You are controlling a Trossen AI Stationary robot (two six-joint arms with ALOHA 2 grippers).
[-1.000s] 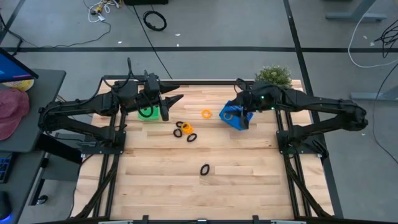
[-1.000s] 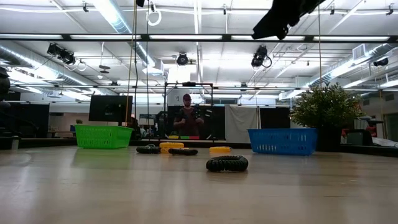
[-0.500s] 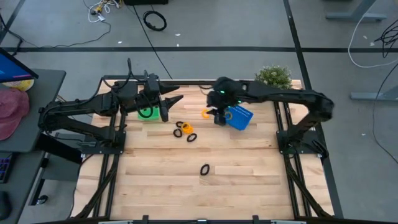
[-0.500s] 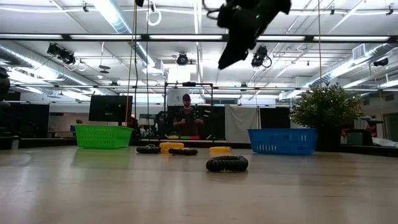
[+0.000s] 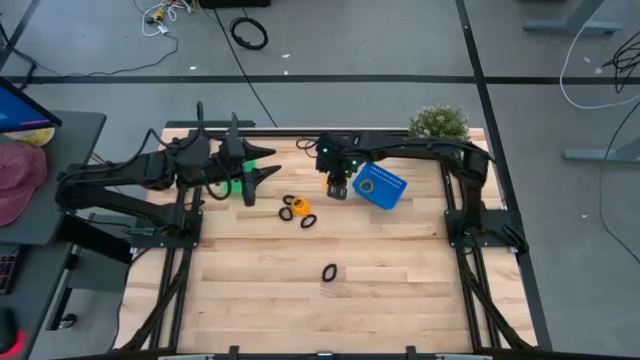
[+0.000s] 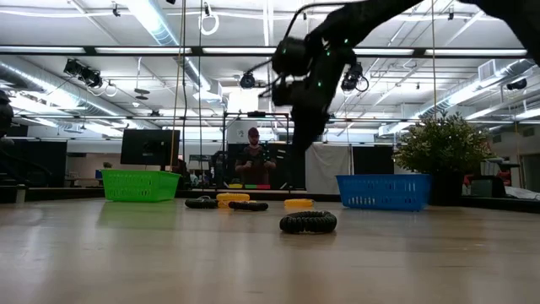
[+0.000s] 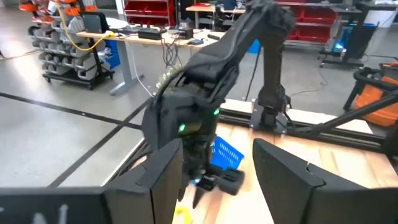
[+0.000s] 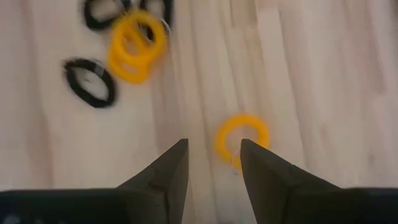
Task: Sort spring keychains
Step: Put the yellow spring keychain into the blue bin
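Two baskets stand at the far side of my table point(image 5: 400, 260): a green one point(image 6: 139, 184) on the left and a blue one point(image 5: 381, 186) on the right, beside a potted plant point(image 5: 439, 122). Out on the bare wood I count five keychains in a cluster point(image 5: 297, 210) near the middle, two orange and three black, with one orange keychain point(image 8: 242, 142) alone between the cluster and the blue basket, and one black keychain point(image 5: 329, 272) well apart toward the near edge. My right arm reaches in from the right across the far half of the table, its wrist bent down so that my right gripper point(image 5: 338, 187) points straight at the wood, above the lone orange keychain. Its fingers point(image 8: 161, 175) stand parted and hold nothing; the ring shows just beyond their tips. My left arm stretches level from the left, over the green basket, with my left gripper point(image 5: 258, 173) aimed toward the right arm, fingers point(image 7: 287, 182) apart and empty. A person stands in the room beyond the table.
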